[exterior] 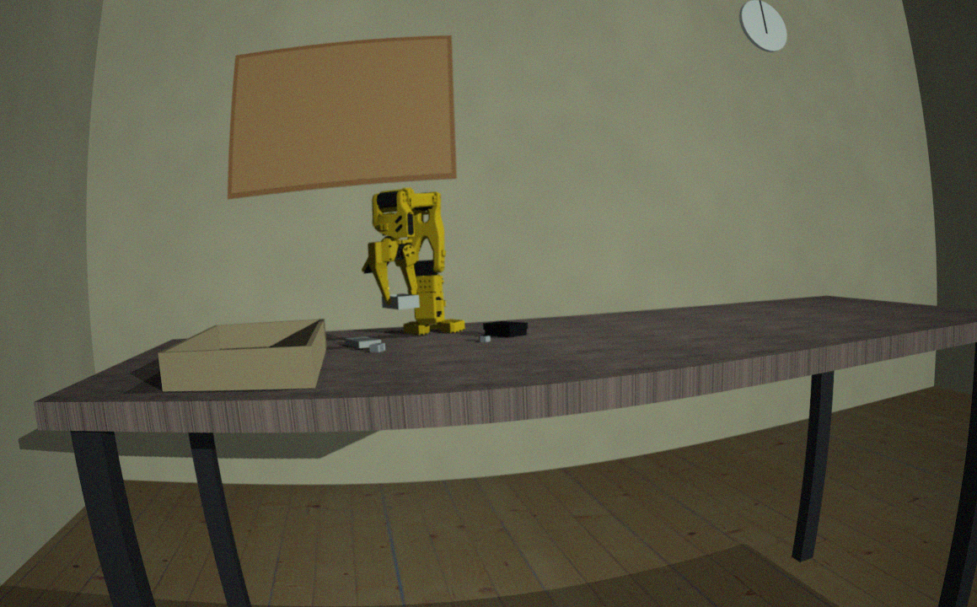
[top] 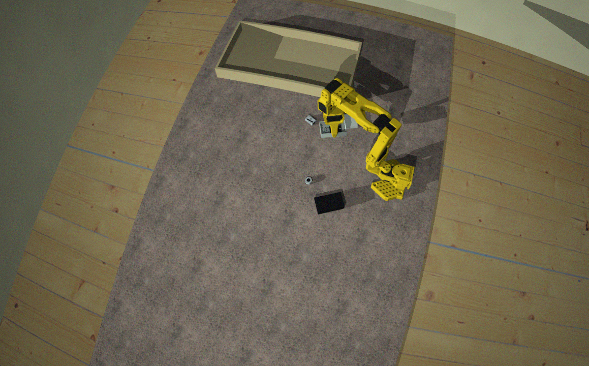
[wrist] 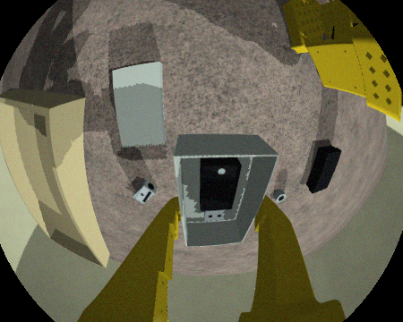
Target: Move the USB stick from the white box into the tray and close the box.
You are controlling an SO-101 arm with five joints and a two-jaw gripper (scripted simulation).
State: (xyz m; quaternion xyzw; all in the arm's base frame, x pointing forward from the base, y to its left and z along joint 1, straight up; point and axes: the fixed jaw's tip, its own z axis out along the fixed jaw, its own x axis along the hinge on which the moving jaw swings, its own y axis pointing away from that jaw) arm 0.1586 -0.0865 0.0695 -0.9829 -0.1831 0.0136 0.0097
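My gripper point(exterior: 401, 296) point(wrist: 220, 201) is shut on the white box's base point(top: 326, 134) point(exterior: 403, 303) point(wrist: 224, 145), one finger at each long side, and holds it above the table. The base is open side up. The USB stick point(wrist: 219, 184), black with a metal plug, lies inside the base. The white lid point(top: 351, 122) point(exterior: 361, 342) point(wrist: 141, 114) lies on the table beside and below the held base, partly hidden by the arm in the top view. The tan tray point(top: 269, 82) point(exterior: 243, 372) point(wrist: 72, 161) stands apart from the base. No object shows in the visible part of its inside.
A small grey block with a dark slot point(top: 310, 120) point(exterior: 377, 347) point(wrist: 144, 192) lies just in front of the lid in the exterior view. A small nut-like piece point(top: 308, 180) point(exterior: 484, 339) point(wrist: 279, 197) lies near a black box point(top: 329, 203) point(exterior: 505, 332) point(wrist: 324, 169).
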